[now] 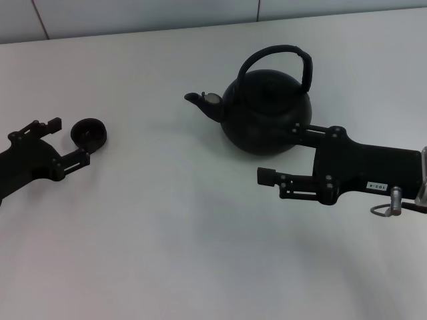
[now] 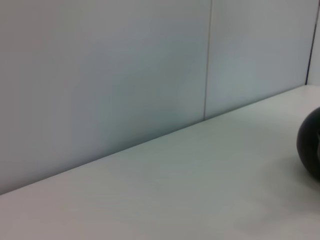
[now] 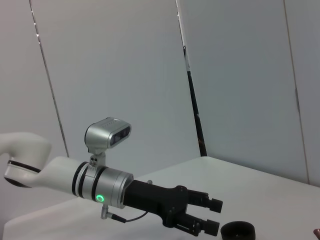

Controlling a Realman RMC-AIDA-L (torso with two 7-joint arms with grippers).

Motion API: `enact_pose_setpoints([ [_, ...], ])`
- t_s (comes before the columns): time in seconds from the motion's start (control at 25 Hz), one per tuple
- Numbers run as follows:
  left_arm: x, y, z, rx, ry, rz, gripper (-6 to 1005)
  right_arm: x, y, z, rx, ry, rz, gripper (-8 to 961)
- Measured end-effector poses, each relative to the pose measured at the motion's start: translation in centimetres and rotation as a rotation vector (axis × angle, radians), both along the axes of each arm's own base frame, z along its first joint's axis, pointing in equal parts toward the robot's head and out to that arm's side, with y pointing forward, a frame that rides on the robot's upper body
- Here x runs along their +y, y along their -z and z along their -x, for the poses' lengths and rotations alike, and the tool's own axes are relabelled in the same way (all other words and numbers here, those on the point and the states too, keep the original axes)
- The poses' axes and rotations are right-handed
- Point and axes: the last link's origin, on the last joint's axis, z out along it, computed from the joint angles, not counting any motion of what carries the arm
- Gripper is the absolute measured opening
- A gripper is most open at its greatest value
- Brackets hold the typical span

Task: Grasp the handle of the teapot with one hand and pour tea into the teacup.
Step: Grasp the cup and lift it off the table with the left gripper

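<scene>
The matte black teapot (image 1: 267,113) stands on the white table, right of centre, its spout (image 1: 200,100) pointing left. Its arched handle (image 1: 277,55) rises over the lid, with nothing holding it. My right gripper (image 1: 283,152) is open, raised at the teapot's near right side; its upper finger (image 1: 303,129) is above the belly. The small dark teacup (image 1: 89,132) stands at the left. My left gripper (image 1: 69,141) is open, its fingertips just short of the cup. The right wrist view shows the left gripper (image 3: 212,215) and the cup (image 3: 238,231).
The white table (image 1: 167,220) ends at a pale panelled wall (image 1: 200,13) at the back. A dark rounded shape (image 2: 311,145) shows at the edge of the left wrist view; I cannot tell which object it is.
</scene>
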Motion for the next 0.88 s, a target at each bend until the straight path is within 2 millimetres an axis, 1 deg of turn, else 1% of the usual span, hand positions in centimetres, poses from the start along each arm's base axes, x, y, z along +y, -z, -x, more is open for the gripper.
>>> enact_pose_setpoints([
  [0.32, 0.2, 0.1, 0.0, 0.021, 0.009, -0.004, 792, 0.1, 0.0, 0.2, 0.002, -0.003, 0.002, 733],
  [0.4, 0.6, 0.2, 0.1, 0.055, 0.015, -0.015, 792, 0.2, 0.0, 0.2, 0.004, -0.005, 0.001, 732],
  [0.48, 0.6, 0.2, 0.1, 0.055, 0.015, -0.015, 791, 0.2, -0.1, 0.3, 0.008, -0.005, -0.001, 732],
  [0.6, 1.1, 0.8, -0.1, 0.061, 0.009, -0.004, 790, 0.3, -0.2, 0.4, 0.02, -0.005, -0.005, 731],
  [0.88, 1.4, 1.0, -0.3, 0.078, 0.02, 0.001, 787, 0.3, -0.2, 0.5, 0.02, -0.009, -0.007, 728],
])
